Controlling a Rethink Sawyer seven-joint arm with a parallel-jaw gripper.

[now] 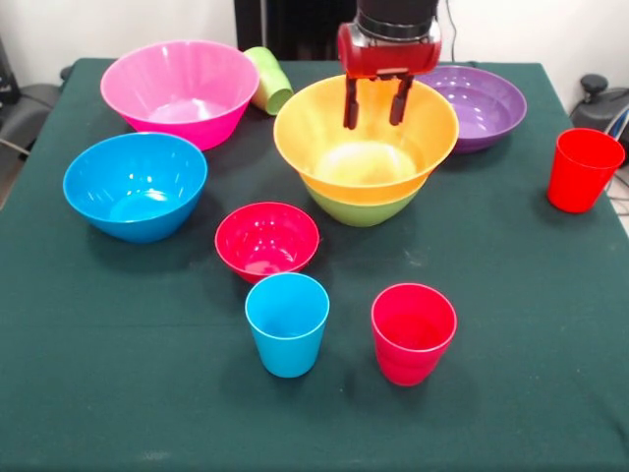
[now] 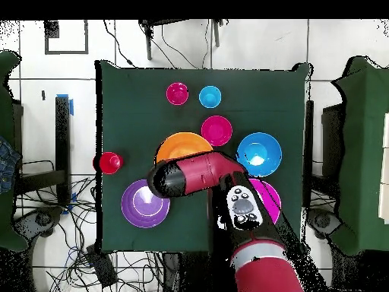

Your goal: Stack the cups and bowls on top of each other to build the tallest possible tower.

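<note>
1. The gripper (image 1: 372, 102) hangs over the far rim of the orange bowl (image 1: 365, 147), its two dark fingers spread apart with nothing between them.
2. The orange bowl sits nested in the lime green bowl (image 1: 362, 207), a two-piece tower near the table's middle. The purple bowl (image 1: 479, 105) rests just beside it, the pink bowl (image 1: 181, 90) and the blue bowl (image 1: 136, 184) stand apart on the other side.
3. The small red bowl (image 1: 266, 239) sits in front, with the sky blue cup (image 1: 287, 322) and a red cup (image 1: 413, 331) upright nearer the camera. The other red cup (image 1: 582, 168) stands alone at the side; the lime green cup (image 1: 267, 81) lies tipped beside the pink bowl.
4. Handling call: this all looks like light, stiff, glossy plastic, so likely slippery. A thin rim seems the best hold, one finger inside the wall and one outside.
5. The cups, being narrow, could probably be pinched across the rim or body.
</note>
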